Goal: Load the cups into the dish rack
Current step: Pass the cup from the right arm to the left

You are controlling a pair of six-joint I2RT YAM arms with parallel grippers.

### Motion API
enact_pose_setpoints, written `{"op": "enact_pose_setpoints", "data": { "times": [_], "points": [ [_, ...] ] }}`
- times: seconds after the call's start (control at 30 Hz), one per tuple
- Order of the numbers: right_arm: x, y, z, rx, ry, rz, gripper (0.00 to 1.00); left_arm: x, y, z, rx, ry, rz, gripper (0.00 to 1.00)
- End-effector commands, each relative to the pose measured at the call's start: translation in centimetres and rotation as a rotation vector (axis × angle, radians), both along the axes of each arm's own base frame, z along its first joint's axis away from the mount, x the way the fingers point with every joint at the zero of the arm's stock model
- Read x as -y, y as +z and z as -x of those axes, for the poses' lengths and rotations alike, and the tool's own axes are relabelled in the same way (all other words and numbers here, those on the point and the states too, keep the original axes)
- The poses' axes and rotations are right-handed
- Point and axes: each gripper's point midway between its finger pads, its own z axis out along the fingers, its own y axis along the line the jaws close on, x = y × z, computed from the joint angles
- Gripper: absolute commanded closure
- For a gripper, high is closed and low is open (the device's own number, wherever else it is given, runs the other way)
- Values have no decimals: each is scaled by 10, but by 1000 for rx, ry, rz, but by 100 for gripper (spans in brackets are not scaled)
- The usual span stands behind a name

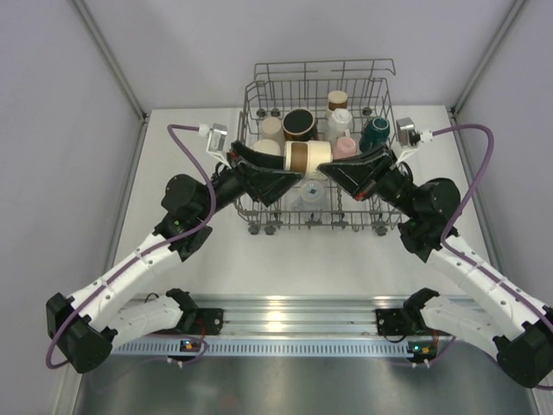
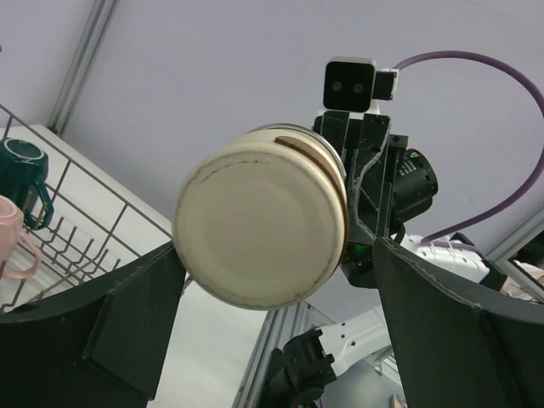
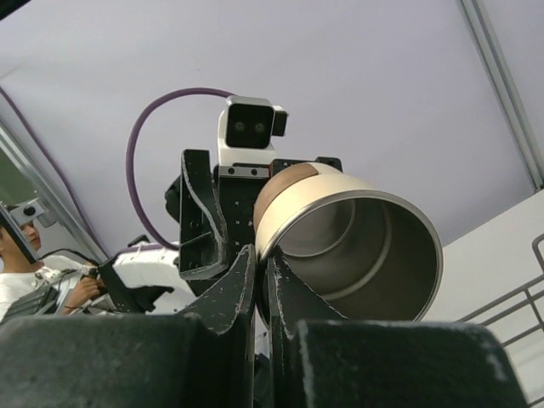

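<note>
Above the dish rack (image 1: 380,69), the right gripper (image 3: 259,276) pinches the rim of a brown-banded cream cup (image 1: 308,158) (lying sideways); the left gripper (image 2: 276,255) has its jaws spread around the base.

Soft, even light is coming from overhead, washing the white table (image 1: 259,259) bright and casting only faint shadows beneath the arms, while a patch of glare is flaring on the metal rail (image 1: 276,324) at the near edge. In the wrist views the dark fingers (image 2: 76,340) closest to the lens are blurring, and the brown-banded cup (image 3: 357,246) is catching soft reflections on its steel inside.
</note>
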Motion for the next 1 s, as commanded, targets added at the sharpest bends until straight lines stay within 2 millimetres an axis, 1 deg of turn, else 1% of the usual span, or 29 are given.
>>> {"op": "enact_pose_setpoints", "data": {
  "times": [0.0,0.13,0.27,0.33,0.47,0.53,0.63,0.73,0.83,0.97],
  "points": [
    [-2,18,12,71,28,-68,100,-6,26,19,97,-55,78,5],
    [-9,16,16,65,62,-70,100,-4,29,22,102,-79,86,9],
    [-10,10,15,53,63,-65,100,-7,32,25,117,-79,102,13],
    [-10,8,16,50,67,-65,100,-10,35,26,119,-68,114,13],
    [-10,7,19,54,79,-66,100,-13,37,23,108,-48,135,7],
    [-9,7,20,56,81,-67,100,-12,38,26,107,-67,141,7],
    [-9,9,22,62,88,-70,100,-7,37,24,92,-84,140,7],
    [-10,7,22,60,91,-65,100,-5,35,22,93,-87,144,11],
    [-10,6,23,58,99,-65,100,-6,34,17,88,-68,149,11],
    [-12,1,23,43,105,-57,100,-5,35,15,88,-66,152,14]
  ]
}}
